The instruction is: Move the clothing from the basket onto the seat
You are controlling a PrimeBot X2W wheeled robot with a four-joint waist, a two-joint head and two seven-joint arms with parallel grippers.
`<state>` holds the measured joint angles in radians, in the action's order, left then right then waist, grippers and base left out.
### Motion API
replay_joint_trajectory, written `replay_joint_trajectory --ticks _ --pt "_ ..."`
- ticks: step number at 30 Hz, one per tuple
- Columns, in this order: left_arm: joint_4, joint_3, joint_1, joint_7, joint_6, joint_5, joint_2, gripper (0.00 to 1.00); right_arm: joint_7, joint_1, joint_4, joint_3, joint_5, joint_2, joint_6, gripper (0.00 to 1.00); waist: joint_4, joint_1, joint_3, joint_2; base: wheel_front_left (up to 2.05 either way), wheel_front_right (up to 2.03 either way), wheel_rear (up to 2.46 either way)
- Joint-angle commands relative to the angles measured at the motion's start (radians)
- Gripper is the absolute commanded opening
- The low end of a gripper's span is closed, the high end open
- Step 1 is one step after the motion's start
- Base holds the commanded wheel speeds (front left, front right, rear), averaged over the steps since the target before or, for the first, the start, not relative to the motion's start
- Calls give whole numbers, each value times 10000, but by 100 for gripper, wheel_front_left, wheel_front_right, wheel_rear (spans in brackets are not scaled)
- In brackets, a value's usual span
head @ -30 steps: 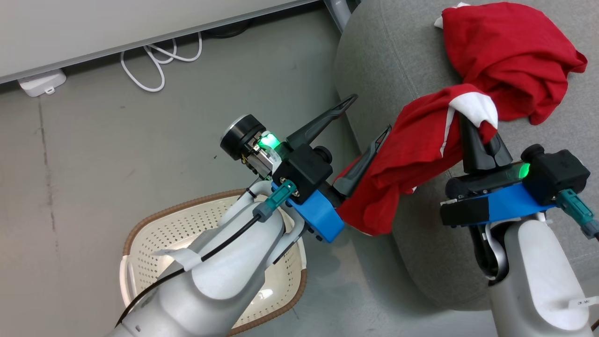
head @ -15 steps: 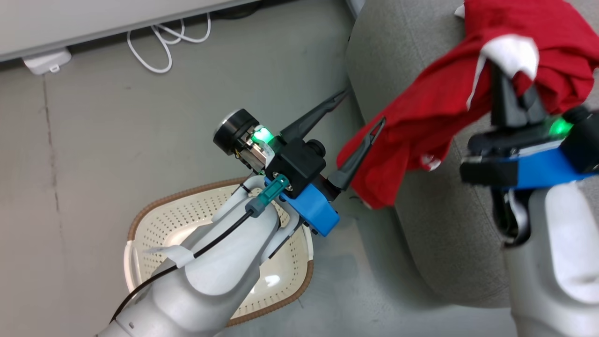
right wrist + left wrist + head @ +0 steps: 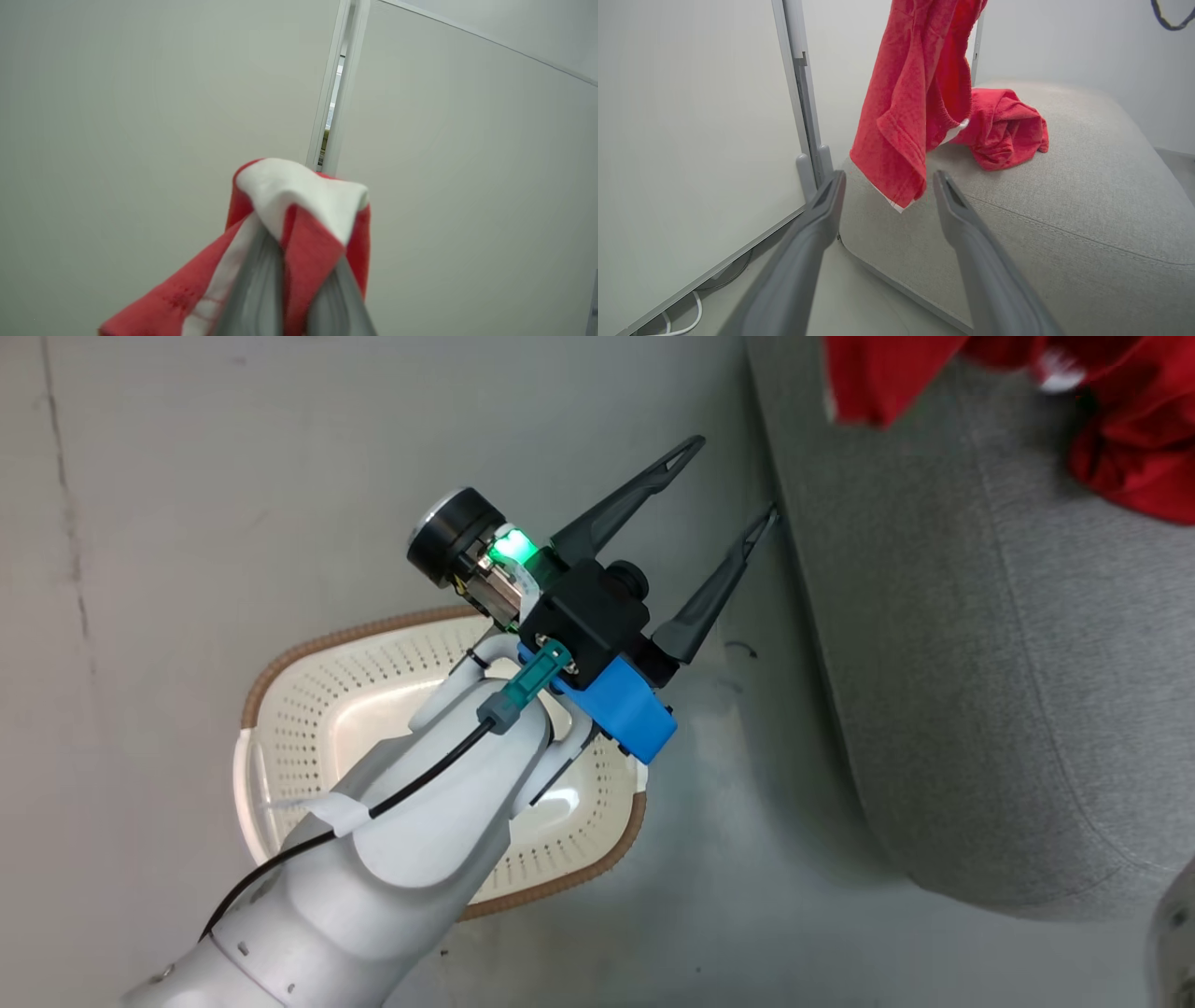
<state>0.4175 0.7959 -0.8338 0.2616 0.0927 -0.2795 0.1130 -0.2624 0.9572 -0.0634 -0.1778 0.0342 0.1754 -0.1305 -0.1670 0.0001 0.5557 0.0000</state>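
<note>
Pale partition panels [image 3: 691, 116] stand on a smooth grey floor [image 3: 187, 476].

Head cam looks down at basket [image 3: 308, 709], seat [image 3: 980, 663]; L wrist cam sees same seat sideways; R faces wall [image 3: 140, 93].

The basket [image 3: 345, 637] stands upright on the floor, near the seat [image 3: 980, 691] but apart from it. It is cream-white with many small holes, a brown woven-look rim and white handles; the part of its inside that shows is bare plastic. The seat is a large light grey fabric cushion with rounded edges. The crumpled garment [image 3: 1004, 130], bright red, lies on top of the seat. The hanging garment [image 3: 901, 107], also red with white trim, hangs in the air over the seat's edge, bunched at its top.
</note>
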Motion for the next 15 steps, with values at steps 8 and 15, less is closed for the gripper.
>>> replay_joint_trajectory --ticks 8,15 --pt "-27 -38 -415 46 -41 177 155 100 -38 2318 -920 -1193 -97 2130 -3 0 -40 -1 924 0 0 0 0" --pt "-38 32 -513 45 -49 223 283 100 -38 3121 -2381 -1899 230 3658 -5 0 -221 -1 1259 0 0 0 0"
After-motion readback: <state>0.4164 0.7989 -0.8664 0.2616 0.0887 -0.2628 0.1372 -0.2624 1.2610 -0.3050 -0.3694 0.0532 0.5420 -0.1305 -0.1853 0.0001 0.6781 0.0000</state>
